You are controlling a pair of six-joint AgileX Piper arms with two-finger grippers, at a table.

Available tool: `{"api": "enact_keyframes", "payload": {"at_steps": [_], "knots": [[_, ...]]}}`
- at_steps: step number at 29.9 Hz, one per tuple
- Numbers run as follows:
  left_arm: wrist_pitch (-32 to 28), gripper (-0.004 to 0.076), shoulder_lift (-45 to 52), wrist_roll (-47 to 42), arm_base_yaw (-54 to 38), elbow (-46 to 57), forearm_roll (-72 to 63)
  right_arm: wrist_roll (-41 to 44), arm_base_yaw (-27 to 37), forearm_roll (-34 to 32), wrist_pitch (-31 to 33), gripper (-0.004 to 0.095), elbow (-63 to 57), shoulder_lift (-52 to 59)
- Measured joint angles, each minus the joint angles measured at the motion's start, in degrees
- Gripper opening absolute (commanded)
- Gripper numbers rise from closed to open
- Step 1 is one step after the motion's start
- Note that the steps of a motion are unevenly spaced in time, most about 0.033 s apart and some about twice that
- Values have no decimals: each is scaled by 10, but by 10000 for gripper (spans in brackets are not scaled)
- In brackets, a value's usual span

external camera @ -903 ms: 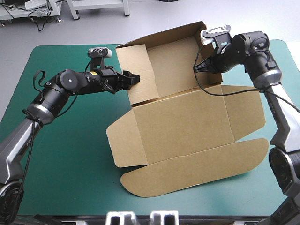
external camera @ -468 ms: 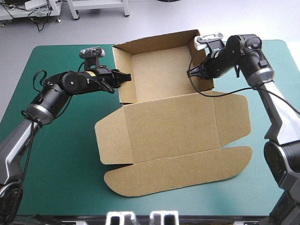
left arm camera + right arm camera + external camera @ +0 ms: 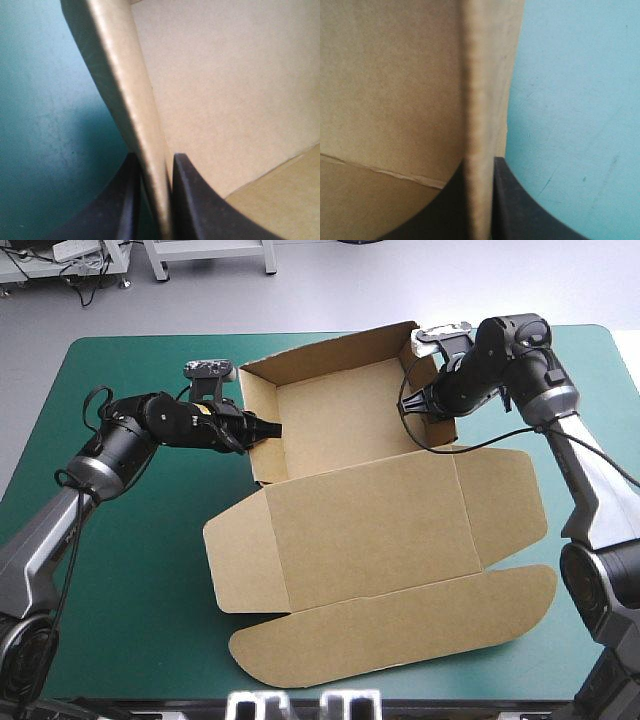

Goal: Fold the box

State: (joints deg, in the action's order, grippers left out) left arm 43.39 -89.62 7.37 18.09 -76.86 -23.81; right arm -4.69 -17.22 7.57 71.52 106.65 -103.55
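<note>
We hold the box as an open tray, left tool and right tool each clamped on a side wall; the lid lies flat.

Teal-green cover over a table with rounded corners, reaching out behind and beside the left gripper and past the outer side of the right gripper. Beyond both, past the far edge, pale grey floor. On the left gripper's side of that floor, white metal legs and dark cables. Soft, even light with faint shadows.
</note>
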Motion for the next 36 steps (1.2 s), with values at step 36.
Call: {"api": "enact_keyframes", "payload": {"at_steps": [36], "knots": [[194, -9, -194, -100, 95, -177, 214, 114, -9, -6, -3, -18, -153, -50]]}}
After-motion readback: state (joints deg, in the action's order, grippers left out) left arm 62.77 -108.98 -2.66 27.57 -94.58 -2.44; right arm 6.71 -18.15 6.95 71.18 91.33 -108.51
